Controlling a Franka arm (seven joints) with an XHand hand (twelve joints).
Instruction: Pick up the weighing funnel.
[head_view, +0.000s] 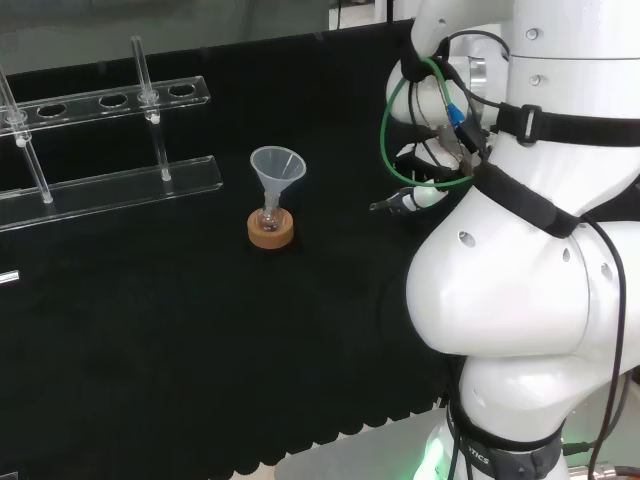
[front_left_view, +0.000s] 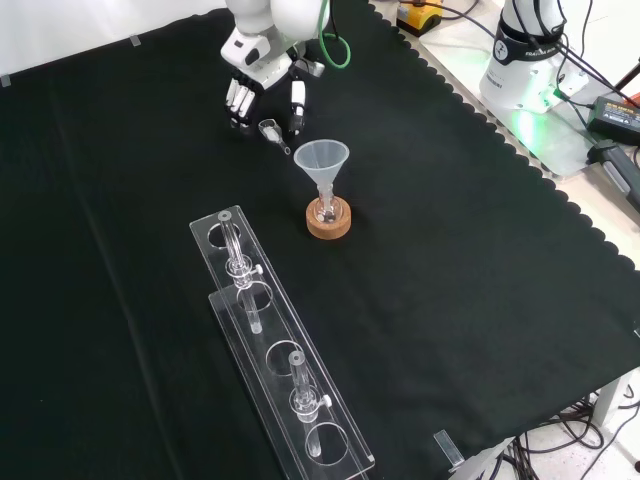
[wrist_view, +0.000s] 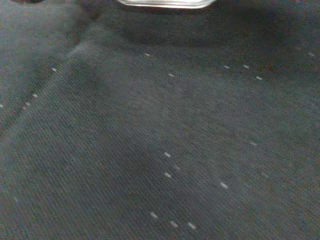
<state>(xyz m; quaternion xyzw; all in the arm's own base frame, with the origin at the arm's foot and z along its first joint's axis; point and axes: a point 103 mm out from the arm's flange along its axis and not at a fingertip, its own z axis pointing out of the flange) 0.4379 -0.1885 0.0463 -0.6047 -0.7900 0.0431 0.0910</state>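
In the front view the weighing funnel (front_left_view: 271, 130), a small clear scoop with a short stem, lies on the black cloth near the top of the view. The hand (front_left_view: 262, 80) hangs just above it. Its fingers (front_left_view: 238, 104) are to the funnel's left and its thumb (front_left_view: 297, 104) to the right, all fairly straight and pointing down. The hand is open and nothing is held. In the head view part of the hand (head_view: 418, 197) shows to the left of the arm's white links, most of it hidden behind them. The wrist view looks at bare cloth, with the clear rim of the weighing funnel at the top edge.
The big funnel (front_left_view: 322, 160) stands in a small flask on a cork ring (front_left_view: 329, 222), just in front of the weighing funnel in the front view; the head view shows this funnel (head_view: 277, 168) too. A clear tube rack (front_left_view: 270, 340) with glass rods lies nearer the camera.
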